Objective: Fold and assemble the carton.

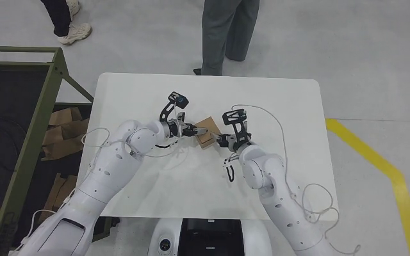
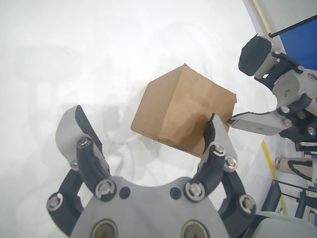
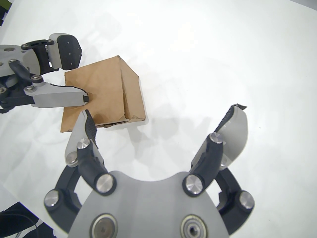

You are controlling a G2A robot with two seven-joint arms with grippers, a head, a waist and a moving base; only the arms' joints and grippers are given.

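A small brown carton [image 1: 207, 123] stands near the middle of the white table [image 1: 288, 109], its walls up and its top flap folded down. My left gripper [image 2: 145, 111] is open beside the carton [image 2: 183, 100], with one fingertip [image 2: 213, 127] resting on the top flap. My right gripper [image 3: 162, 108] is open on the opposite side of the carton [image 3: 104, 85], one fingertip [image 3: 85, 120] against its near edge. In the top view the left gripper [image 1: 196, 130] and right gripper [image 1: 224, 142] flank the carton.
A green-framed bin [image 1: 38, 96] with flat cardboard pieces [image 1: 61, 131] stands off the table's left side. A person's legs [image 1: 224, 32] are beyond the far edge. A thin white cable [image 1: 269, 118] loops over the table by the right arm.
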